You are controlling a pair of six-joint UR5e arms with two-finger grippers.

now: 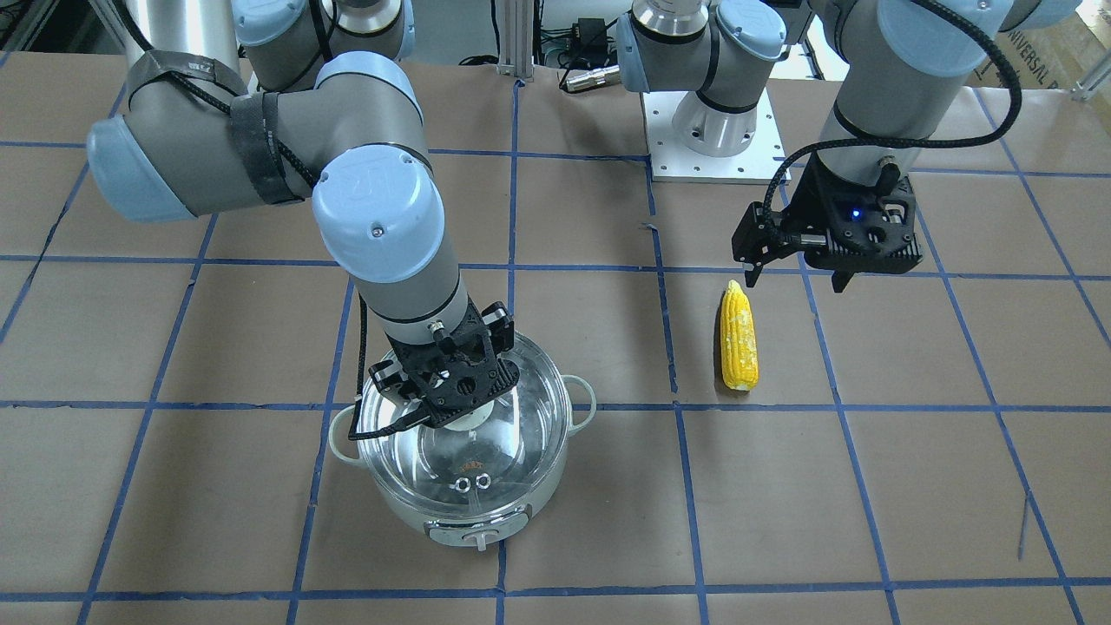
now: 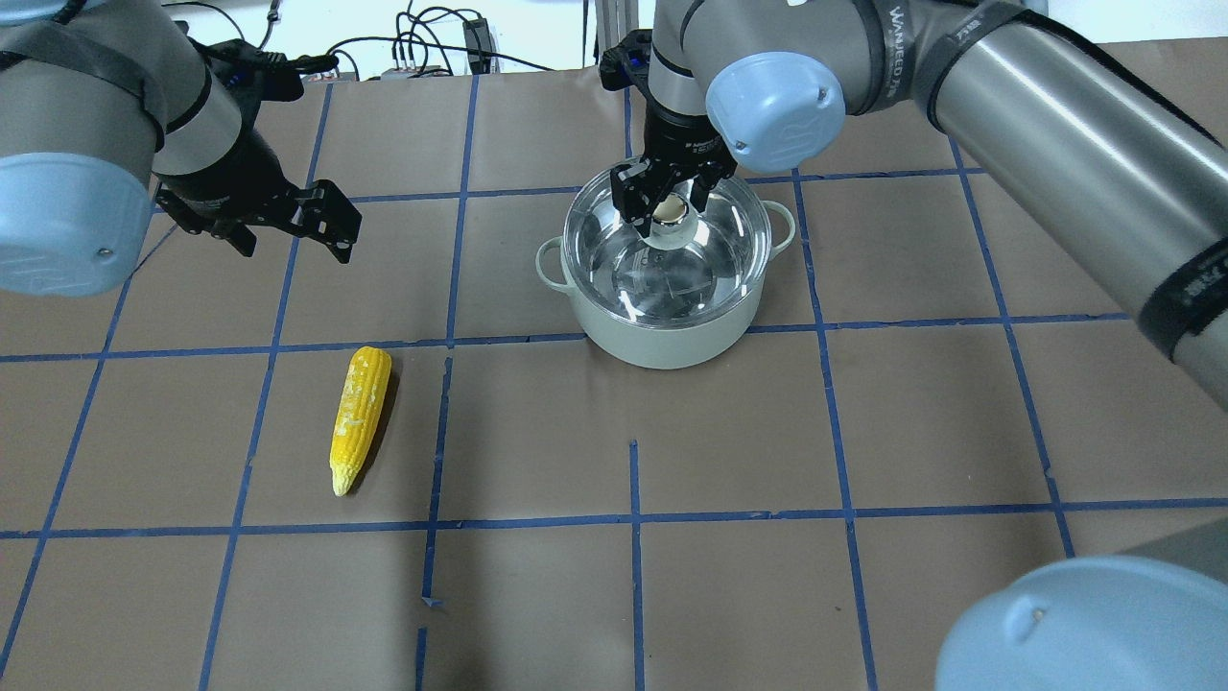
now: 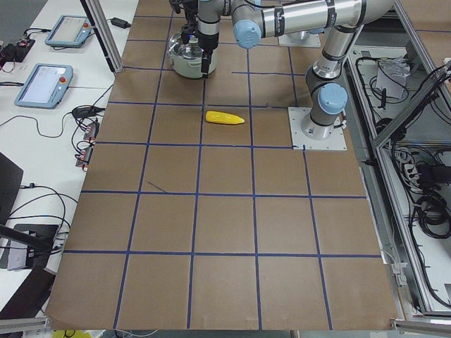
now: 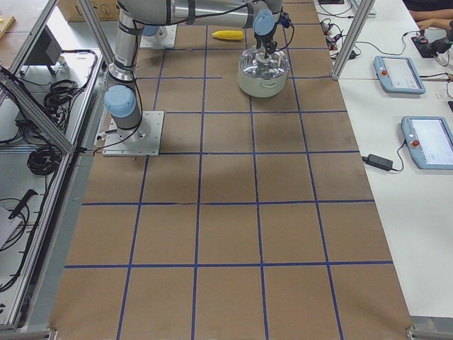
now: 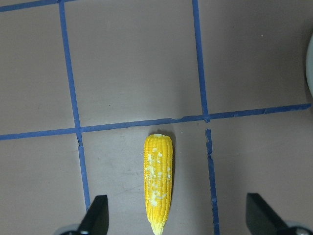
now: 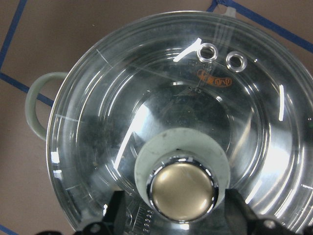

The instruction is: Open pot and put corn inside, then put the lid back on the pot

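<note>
The mint-green pot stands on the table with the glass lid on it. My right gripper is lowered over the lid. Its jaws straddle the brass knob with a small gap on each side, so it is open. The yellow corn lies on the paper to the pot's left, tapered end toward the robot. My left gripper hovers wide open and empty above the table, just beyond the corn's blunt end. The left wrist view shows the corn between the fingertips.
The table is covered in brown paper with a blue tape grid. The left arm's white base plate sits at the robot's edge of the table. The right arm's big elbow hangs over the table by the pot. Tablets lie on side tables.
</note>
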